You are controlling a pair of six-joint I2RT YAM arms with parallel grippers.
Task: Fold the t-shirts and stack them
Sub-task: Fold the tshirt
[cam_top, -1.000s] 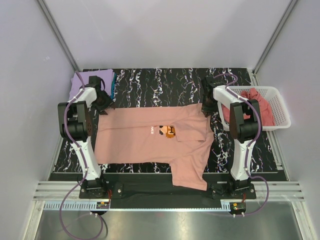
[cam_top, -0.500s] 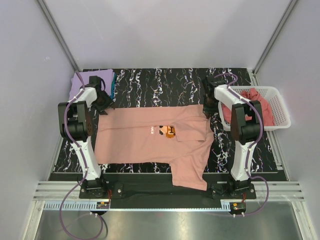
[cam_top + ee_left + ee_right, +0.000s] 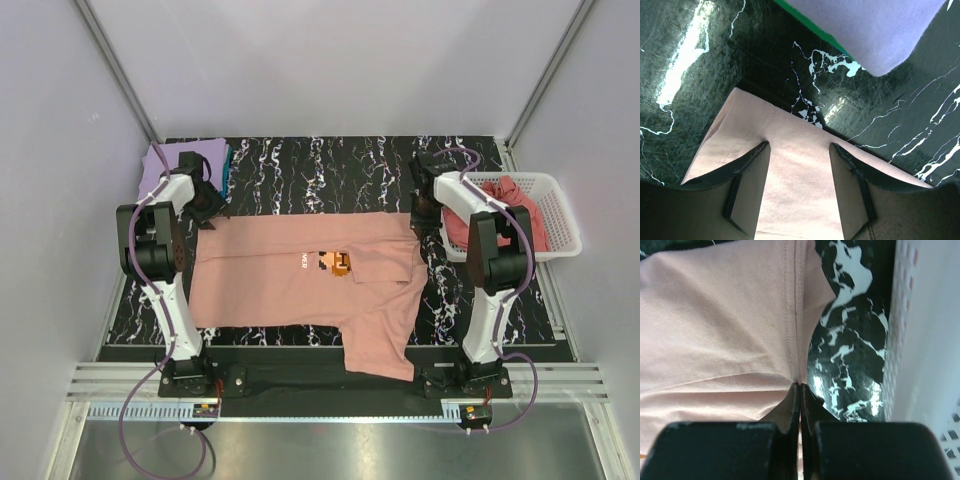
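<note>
From above, I see the pink t-shirt (image 3: 300,280) spread out on the table (image 3: 330,165) between my arms. Left wrist: my left jaws are spread apart, with a shirt corner between them. Right wrist: my right jaws pinch the shirt's edge tight.

Salmon-pink t-shirt (image 3: 290,290) with orange-red print (image 3: 338,262), lavender t-shirt (image 3: 158,170), black white-veined table (image 3: 320,170), white basket (image 3: 565,225)
</note>
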